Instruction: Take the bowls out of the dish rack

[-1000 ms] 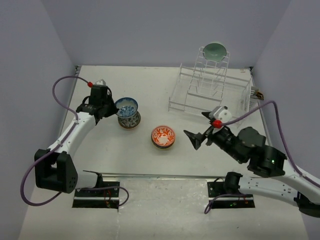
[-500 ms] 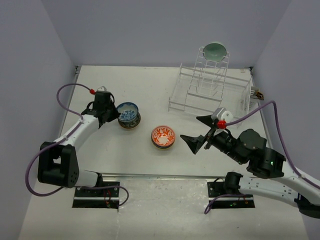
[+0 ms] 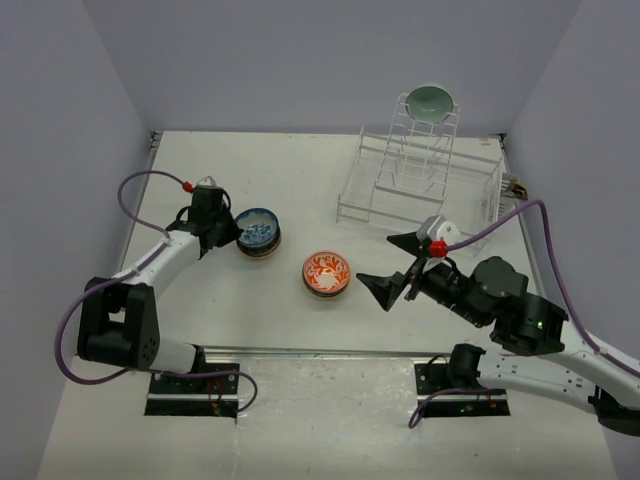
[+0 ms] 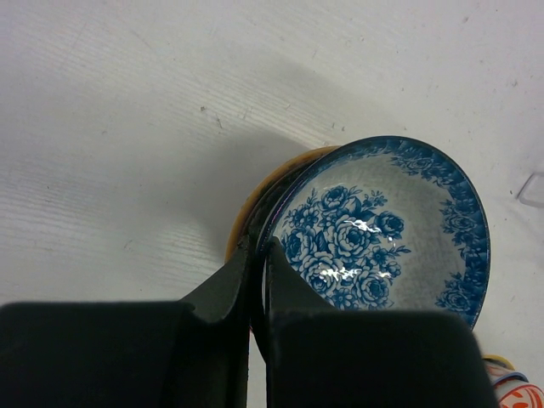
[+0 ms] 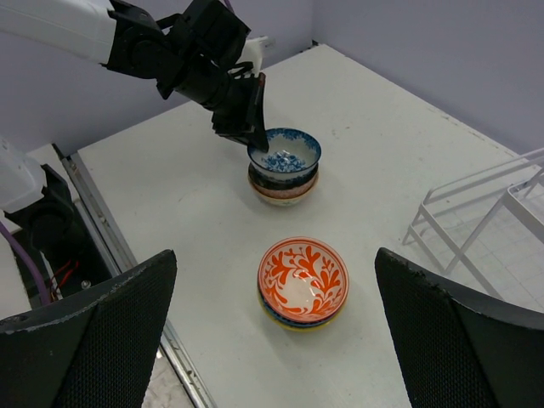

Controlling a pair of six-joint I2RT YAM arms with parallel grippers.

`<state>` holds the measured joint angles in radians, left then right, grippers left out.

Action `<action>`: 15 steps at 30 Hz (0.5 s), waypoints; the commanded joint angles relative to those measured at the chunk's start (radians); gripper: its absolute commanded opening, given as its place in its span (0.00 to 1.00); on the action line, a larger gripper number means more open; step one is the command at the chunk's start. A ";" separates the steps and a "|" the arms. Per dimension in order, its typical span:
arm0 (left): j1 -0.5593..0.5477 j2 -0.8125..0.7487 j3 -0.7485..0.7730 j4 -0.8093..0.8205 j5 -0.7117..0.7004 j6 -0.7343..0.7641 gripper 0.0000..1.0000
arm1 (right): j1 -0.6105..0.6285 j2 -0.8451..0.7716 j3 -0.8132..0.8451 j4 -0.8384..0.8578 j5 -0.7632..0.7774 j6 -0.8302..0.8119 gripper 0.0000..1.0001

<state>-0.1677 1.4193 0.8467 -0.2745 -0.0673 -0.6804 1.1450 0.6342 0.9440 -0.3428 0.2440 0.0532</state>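
**White wire dish rack [image 3: 415,160] at the table's far right corner, long axis running left to right.**
Its ladder-like tier rises at the back, with a pale green bowl [image 3: 430,101] on edge at the top, hollow facing the near side. Well to the left, the left gripper [image 3: 228,231] pinches the rim of a blue-and-white floral bowl [image 3: 259,229], which hung higher a second ago and now sits on a brown-rimmed bowl [image 3: 258,248]. The right gripper [image 3: 393,263], fingers spread wide, has edged left beside the orange patterned bowl [image 3: 327,270].
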 commanded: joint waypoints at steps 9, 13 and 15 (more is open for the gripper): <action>0.007 -0.046 0.034 0.047 0.047 -0.004 0.10 | 0.001 0.018 -0.004 0.044 -0.006 0.017 0.99; 0.007 -0.036 0.032 0.046 0.063 -0.007 0.15 | 0.001 0.019 -0.004 0.041 -0.003 0.020 0.99; 0.007 -0.040 0.029 0.043 0.089 -0.008 0.18 | 0.001 0.027 0.001 0.028 0.009 0.034 0.99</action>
<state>-0.1677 1.3930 0.8467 -0.2779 -0.0269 -0.6788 1.1450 0.6491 0.9421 -0.3374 0.2436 0.0612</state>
